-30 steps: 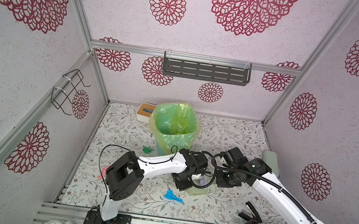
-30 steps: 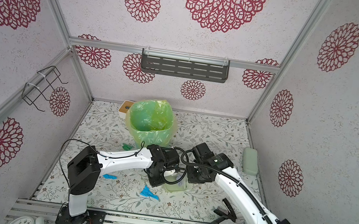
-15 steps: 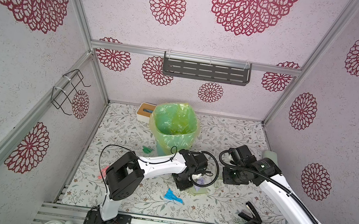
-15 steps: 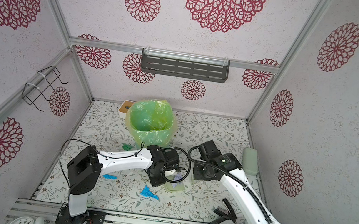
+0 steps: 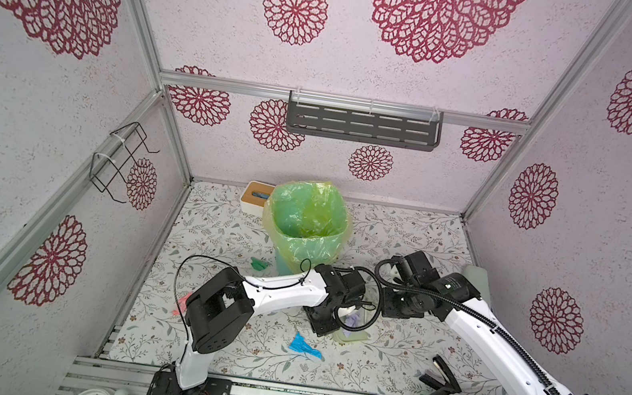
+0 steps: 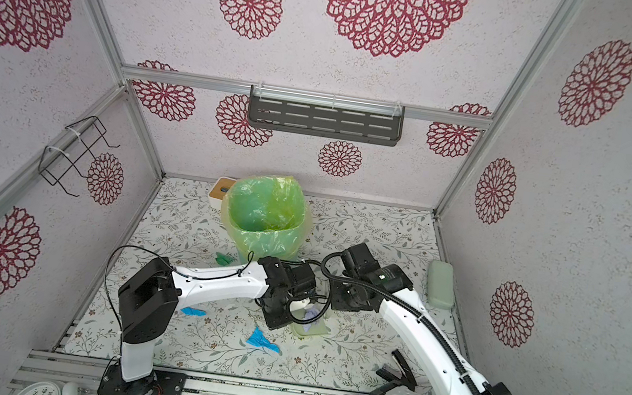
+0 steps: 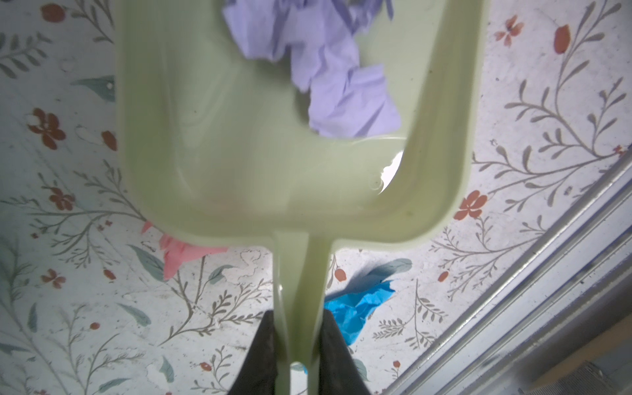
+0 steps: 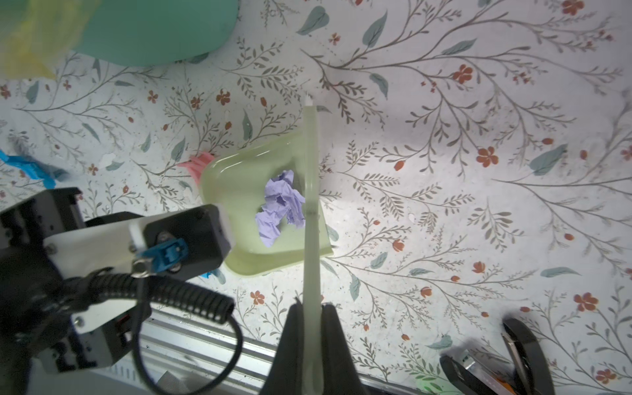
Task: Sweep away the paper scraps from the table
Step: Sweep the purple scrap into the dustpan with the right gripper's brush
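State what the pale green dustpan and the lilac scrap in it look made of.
Dustpan: likely moulded plastic, smooth and glossy, with soft highlights and rounded corners. Lilac scrap: matte paper, sharply creased and crumpled, with torn edges.

The bin (image 5: 311,248) stands on the surface (image 5: 405,236) at 12 o'clock of centre; a box (image 5: 253,198) sits at its 10 o'clock; one scrap (image 5: 259,263) at its 8 o'clock; the dustpan (image 5: 351,336) at its 5 o'clock, handle in the left pincer (image 7: 297,314), a crumpled scrap (image 8: 280,208) in it; a thin tool (image 8: 312,260) in the right pincer (image 8: 311,309) crosses one side of it; a torn scrap (image 5: 304,346) lies at the dustpan's 7 o'clock; a case (image 6: 440,284) at the surface's 3 o'clock edge.
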